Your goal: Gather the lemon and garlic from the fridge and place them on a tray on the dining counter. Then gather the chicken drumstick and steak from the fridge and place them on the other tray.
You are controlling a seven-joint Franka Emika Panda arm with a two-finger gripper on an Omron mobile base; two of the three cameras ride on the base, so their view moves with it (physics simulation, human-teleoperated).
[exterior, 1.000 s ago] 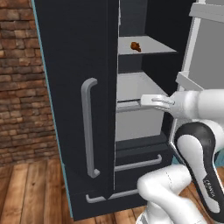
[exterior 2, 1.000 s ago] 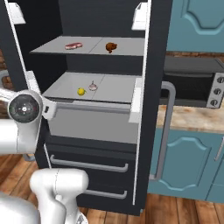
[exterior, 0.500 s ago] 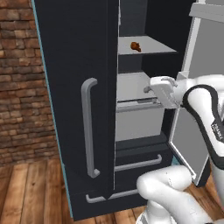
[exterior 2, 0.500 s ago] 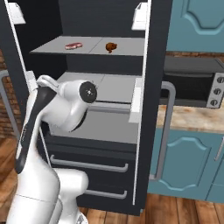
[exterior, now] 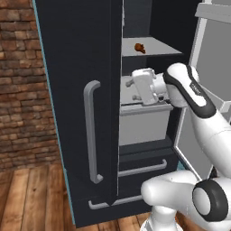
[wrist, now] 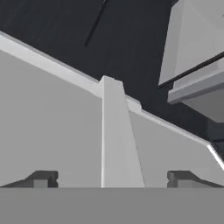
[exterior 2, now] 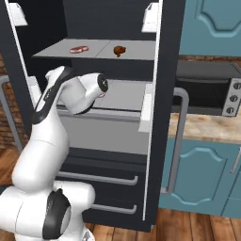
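Gripper [wrist: 109, 179] spread wide, nothing between the 2 fingertips [wrist: 41, 178], aimed at the light grey inner face of a fridge door with its pale door bin [wrist: 114, 131] running up the middle of the hand view. Dark fridge interior behind that, the middle shelf and grey drawer front edge [wrist: 197, 83] at upper right of the hand view.

White arm [exterior: 189, 94] bent in from the right in the left base view, white hand [exterior: 145, 85] reaching into the open fridge [exterior: 76, 90] at the middle shelf, above the grey drawer front [exterior: 143, 126]. Same reach in the right base view, wrist [exterior 2: 89, 92] over the middle shelf [exterior 2: 122, 96], blocking its left part. Garlic mostly hidden by the arm, on the middle shelf. Lemon not visible, cannot tell where it sits.

Upper shelf [exterior 2: 94, 49], farther back: steak [exterior 2: 78, 48] lying flat at left, chicken drumstick [exterior 2: 119, 50] well to its right, apart, both untouched. Drumstick also seen on the upper shelf in the left base view [exterior: 139, 47].

Partly open left fridge door with long grey vertical handle [exterior: 92, 131]; 2 lower drawers with horizontal handles [exterior 2: 101, 178]. Right fridge door [exterior 2: 162, 108] swung open. Beyond it, steel oven [exterior 2: 207, 94], teal cabinets [exterior 2: 202, 174]. Brick wall [exterior: 22, 90] at left.
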